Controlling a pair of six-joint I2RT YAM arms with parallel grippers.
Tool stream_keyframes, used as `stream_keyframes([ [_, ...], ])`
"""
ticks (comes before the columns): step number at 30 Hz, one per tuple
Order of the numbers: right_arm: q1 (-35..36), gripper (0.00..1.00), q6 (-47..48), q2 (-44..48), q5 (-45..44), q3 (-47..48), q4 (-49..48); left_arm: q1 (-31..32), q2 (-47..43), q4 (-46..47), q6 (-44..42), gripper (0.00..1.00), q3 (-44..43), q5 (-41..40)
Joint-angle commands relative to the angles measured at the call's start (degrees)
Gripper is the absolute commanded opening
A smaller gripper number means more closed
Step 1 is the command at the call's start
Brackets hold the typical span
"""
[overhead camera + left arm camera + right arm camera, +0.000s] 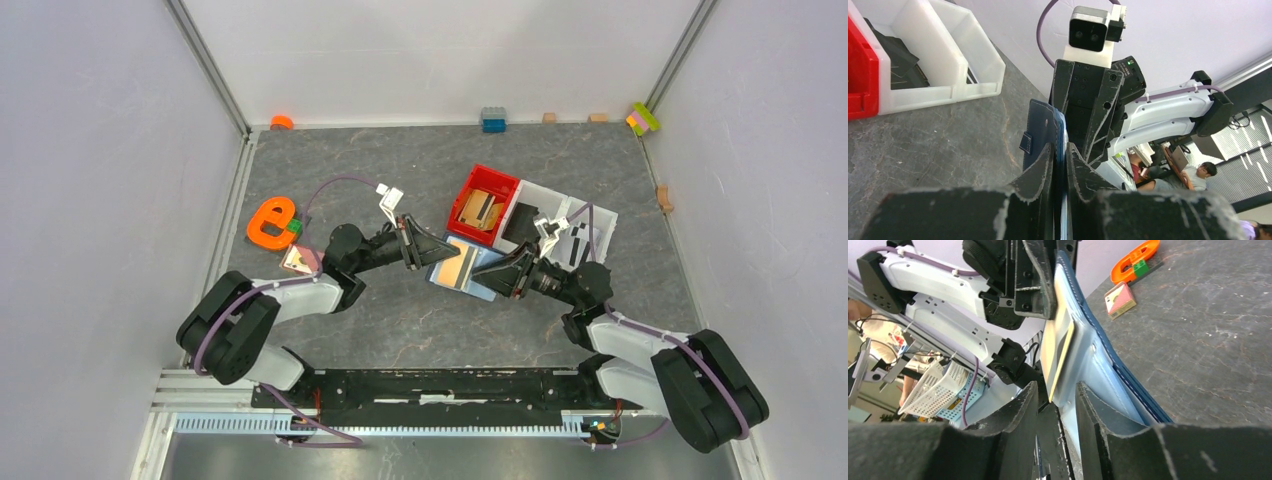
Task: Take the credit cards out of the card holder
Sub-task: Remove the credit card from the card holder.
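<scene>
Centre of the overhead view: your left gripper (431, 251) clamps the opened card holder (482, 291) to steady it. Your right gripper (493, 272), jaws parted, straddles the opposite edge beside a copper credit card (1054, 355), likely to pull it out.

The grey table (400, 325) bears a red tray (492, 171), white tray (603, 218), orange letter (268, 222), pink-topped block (298, 260) and blue brick (493, 120).

Dark grey marbled tabletop (400, 330), boxed in by plain white panels (100, 150) on three sides, with metal posts (208, 65) in the back corners. Soft, even lighting all over, pretty flat. Beyond that, a bit of an office: slatted blinds (1255, 150), somebody (1205, 170) sat by a laptop (1179, 156), white wire basket (940, 387) off to one side.
</scene>
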State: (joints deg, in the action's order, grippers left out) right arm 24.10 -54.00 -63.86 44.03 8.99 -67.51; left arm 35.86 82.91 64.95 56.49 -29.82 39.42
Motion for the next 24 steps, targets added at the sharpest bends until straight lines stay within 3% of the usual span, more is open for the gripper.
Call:
stream_keyframes([
  [1,1.68,0.40,-0.53,-0.48,1.24,1.61,-5.10,1.30,0.15,5.54,2.51,0.02,-1.20,1.87],
  [10,3.32,0.40,-0.05,-1.03,1.62,2.60,-4.17,2.27,-1.90,1.94,-0.91,0.02,-0.91,-0.25],
  [24,4.12,0.37,-5.85,-1.04,2.90,1.14,-15.49,2.99,-2.85,-1.90,-3.38,0.02,-0.49,-4.78],
])
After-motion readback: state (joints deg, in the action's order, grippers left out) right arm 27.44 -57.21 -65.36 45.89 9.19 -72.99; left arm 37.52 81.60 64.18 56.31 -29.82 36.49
